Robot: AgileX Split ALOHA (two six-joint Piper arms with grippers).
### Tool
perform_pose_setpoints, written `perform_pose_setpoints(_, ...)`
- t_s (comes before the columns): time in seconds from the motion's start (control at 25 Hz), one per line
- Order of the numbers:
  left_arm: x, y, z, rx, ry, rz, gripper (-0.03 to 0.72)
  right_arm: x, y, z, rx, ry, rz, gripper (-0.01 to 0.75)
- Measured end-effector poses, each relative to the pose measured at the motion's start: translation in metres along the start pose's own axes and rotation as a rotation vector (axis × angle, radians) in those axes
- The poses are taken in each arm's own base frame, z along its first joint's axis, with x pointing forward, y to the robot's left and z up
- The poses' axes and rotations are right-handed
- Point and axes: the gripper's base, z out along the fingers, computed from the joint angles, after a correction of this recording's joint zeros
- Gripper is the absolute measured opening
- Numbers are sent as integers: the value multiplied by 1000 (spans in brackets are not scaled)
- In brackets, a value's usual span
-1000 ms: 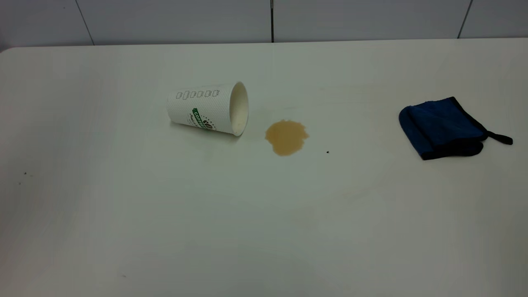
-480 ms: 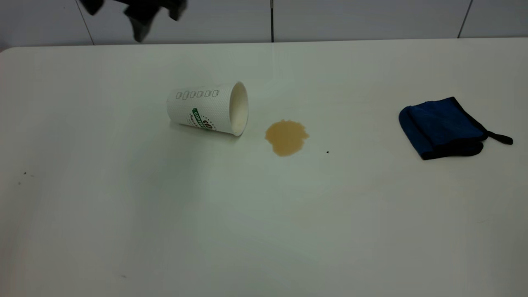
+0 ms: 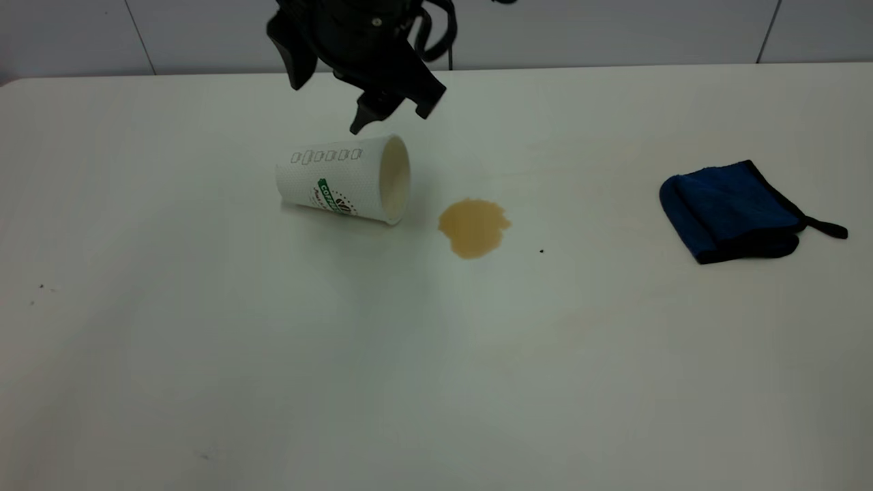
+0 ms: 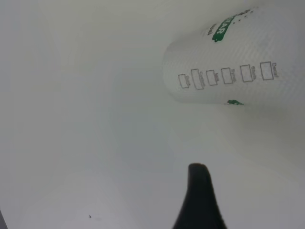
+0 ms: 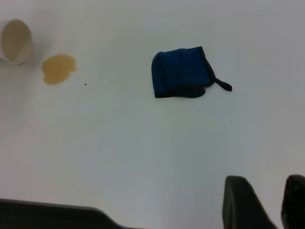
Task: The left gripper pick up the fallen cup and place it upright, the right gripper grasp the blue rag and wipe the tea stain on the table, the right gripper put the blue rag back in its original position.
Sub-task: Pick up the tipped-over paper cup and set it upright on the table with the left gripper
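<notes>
Hovers above the fallen cup [image 3: 344, 179], left gripper [image 3: 327, 102] with fingers apart. Lies mouth toward the tea stain [image 3: 473, 227]; blue rag [image 3: 733, 211] well apart on the table [image 3: 436, 354].

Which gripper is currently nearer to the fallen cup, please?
The left. The left gripper hangs just above the cup, not touching it. The right gripper is far off, outside the exterior view.
</notes>
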Motion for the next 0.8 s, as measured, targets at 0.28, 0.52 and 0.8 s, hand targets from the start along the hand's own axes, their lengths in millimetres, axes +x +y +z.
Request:
perform_pose_setpoints(0.28, -14, -25, 34, -10, 20, 13, 596, 0, 0, 0, 0, 0, 0, 242)
perform_pose_setpoints(0.52, -22, -35, 52, -39, -1, 31, 592, 0, 0, 0, 0, 0, 0, 242)
perform_pose_setpoints(0.8, -28, -46, 70, -70, -26, 52, 591, 0, 0, 0, 0, 0, 0, 242)
